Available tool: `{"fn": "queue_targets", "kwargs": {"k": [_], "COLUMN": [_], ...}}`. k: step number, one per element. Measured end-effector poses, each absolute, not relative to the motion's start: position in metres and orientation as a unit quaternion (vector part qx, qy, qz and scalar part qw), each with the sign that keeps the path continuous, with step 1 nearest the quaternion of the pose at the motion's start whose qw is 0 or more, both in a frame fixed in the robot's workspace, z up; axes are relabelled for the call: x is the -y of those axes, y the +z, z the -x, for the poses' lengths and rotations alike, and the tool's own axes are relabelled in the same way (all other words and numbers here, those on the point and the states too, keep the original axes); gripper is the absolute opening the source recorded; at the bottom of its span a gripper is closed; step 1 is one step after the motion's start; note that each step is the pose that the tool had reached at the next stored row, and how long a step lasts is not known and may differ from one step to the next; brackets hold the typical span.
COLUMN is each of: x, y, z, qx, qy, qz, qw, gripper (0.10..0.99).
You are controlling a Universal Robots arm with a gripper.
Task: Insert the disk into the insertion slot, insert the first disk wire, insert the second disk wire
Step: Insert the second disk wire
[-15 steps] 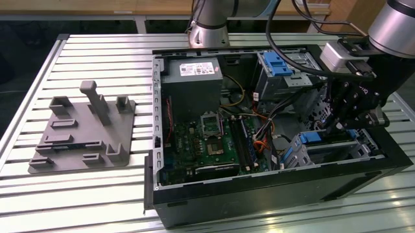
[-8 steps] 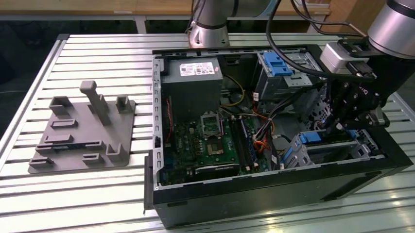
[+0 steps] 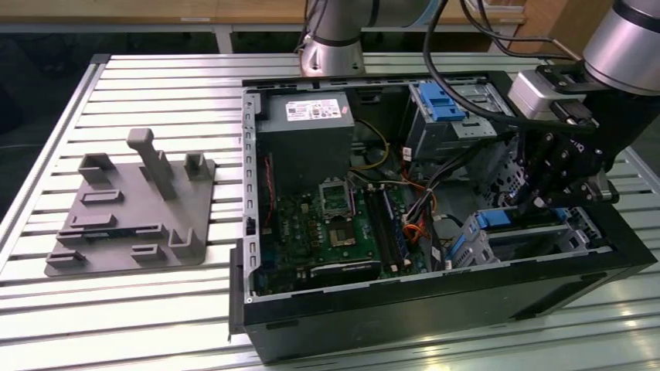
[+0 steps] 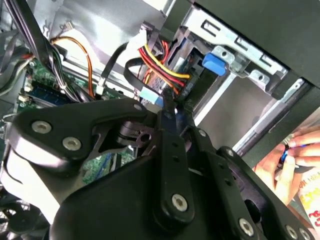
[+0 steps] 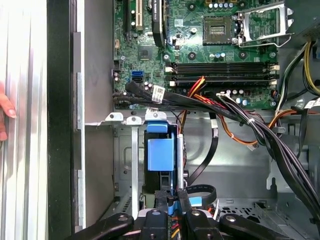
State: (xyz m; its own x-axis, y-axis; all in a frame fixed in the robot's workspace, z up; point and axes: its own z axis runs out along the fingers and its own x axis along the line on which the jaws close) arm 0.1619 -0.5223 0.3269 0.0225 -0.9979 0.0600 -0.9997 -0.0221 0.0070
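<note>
gripper, black linkages nearest the lens in both wrist views; fingers drawn close together, pinching a small light-blue connector at the end of a flat black cable. in the exterior view the gripper reaches down into the open computer case at the exterior view's right. just beyond the fingertips, the disk sits inside the insertion slot, its bright blue carrier facing the first wrist camera. the connector lies close against the disk's end; whether it is seated cannot be told. a bundle of red, yellow and black wires runs to the same end of the disk. beyond the slot lies the green motherboard, crossed by a black cable bundle. in the exterior view a second cage bearing a wide blue latch stands farther back, near the grey power supply. the case rests on a slatted metal table; a grey fixture plate lies well apart, at the exterior view's left. a person's hand is outside the case wall.
</note>
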Motion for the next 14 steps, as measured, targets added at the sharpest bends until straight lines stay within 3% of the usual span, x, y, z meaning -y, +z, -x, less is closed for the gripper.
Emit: {"fn": "queue_targets", "kwargs": {"k": [14], "x": [0.5229], "y": [0.3262], "z": [-0.1619], "qx": [0.695], "qy": [0.019], "qz": [-0.719], "qw": [0.023], "gripper": [0.2]}}
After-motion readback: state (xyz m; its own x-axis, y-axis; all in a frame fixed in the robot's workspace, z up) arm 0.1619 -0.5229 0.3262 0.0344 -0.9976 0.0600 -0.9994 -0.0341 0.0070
